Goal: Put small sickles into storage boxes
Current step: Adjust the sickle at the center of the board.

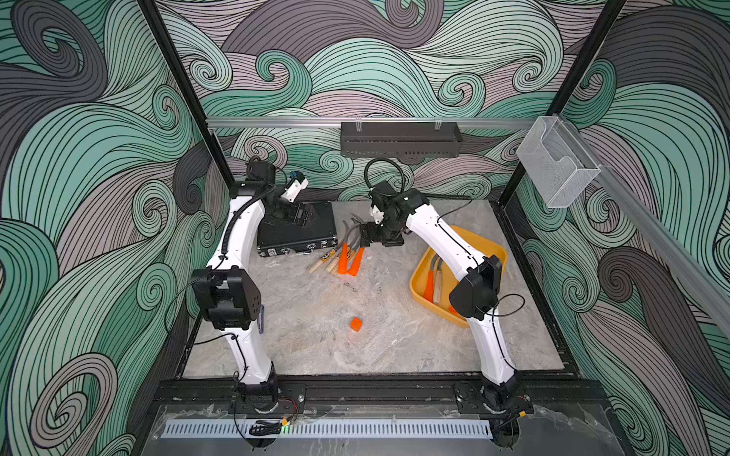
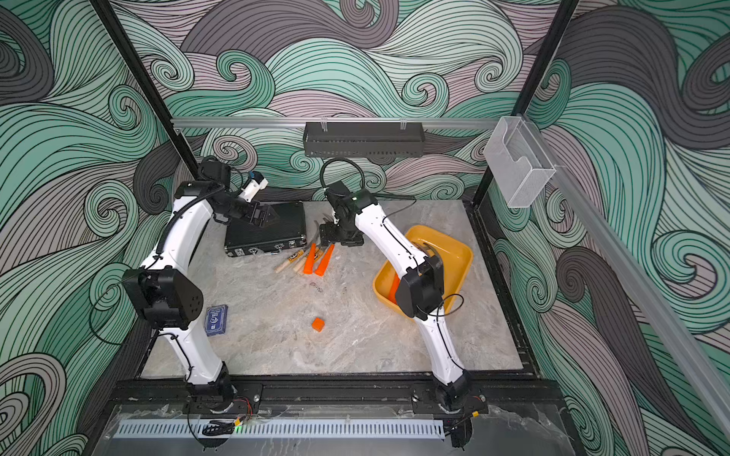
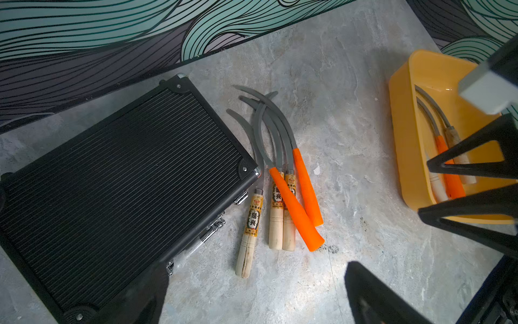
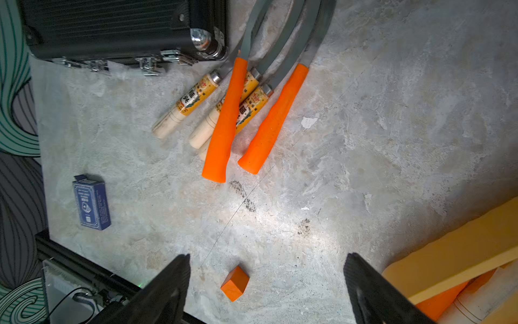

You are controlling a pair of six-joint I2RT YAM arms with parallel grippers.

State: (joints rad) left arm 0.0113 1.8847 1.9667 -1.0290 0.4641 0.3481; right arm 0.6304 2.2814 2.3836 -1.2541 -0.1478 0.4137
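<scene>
Rising from the near edge in a top view, the right arm [image 1: 442, 241] leans over the tray [image 1: 415, 286], at the right, and reaches left to the five loose sickles [image 1: 340, 258] in the far middle; the right gripper [image 1: 361, 237] hangs over their blades. The left gripper [image 1: 301, 215] waits above the case [image 1: 320, 233], far left, tilted toward the pile. Left wrist view: its jaws stand wide and empty; a few sickles lie already in the tray. Right wrist view: the right jaws are also wide, with nothing between them. I think the next grip should take the top orange handle [image 4: 224, 126] near its middle, crosswise, since it lies over the wooden ones, then lift straight so the hooked blades do not drag the neighbours
</scene>
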